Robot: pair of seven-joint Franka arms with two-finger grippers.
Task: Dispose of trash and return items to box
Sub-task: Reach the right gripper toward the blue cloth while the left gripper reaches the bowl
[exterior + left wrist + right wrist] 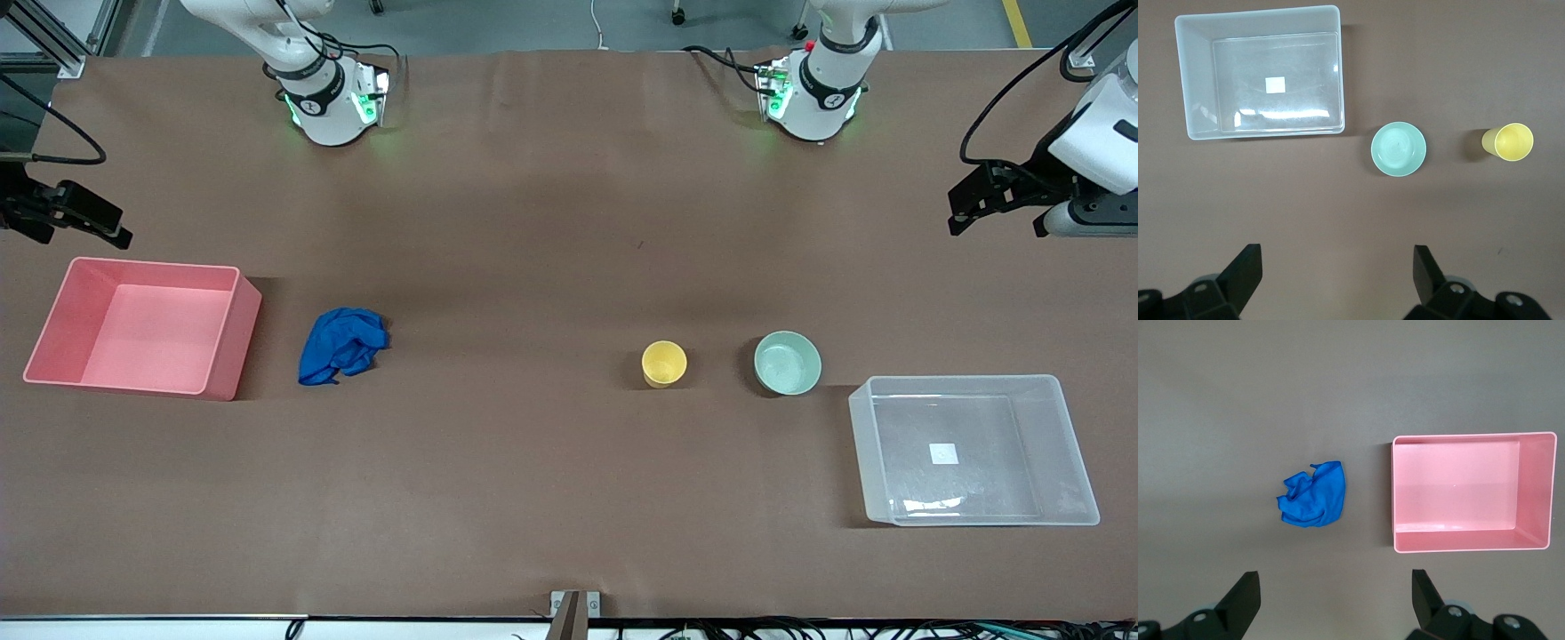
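Brown paper-covered table (533, 222), grey floor along its robot edge, blue trash wad (341, 345) beside pink bin (222, 333) toward right arm's end, yellow cup (664, 363) and mint bowl (788, 362) near clear box (1071, 444), left gripper (996, 200) and right gripper (67, 218) both spread wide, raised, waiting at the table's ends.

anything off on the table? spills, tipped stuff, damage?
Nothing stands out. The yellow cup and mint bowl stand upright side by side, apart. The clear tub and pink bin hold nothing. The blue wad lies beside the pink bin. Left gripper and right gripper wait at the table's ends, jaws open.
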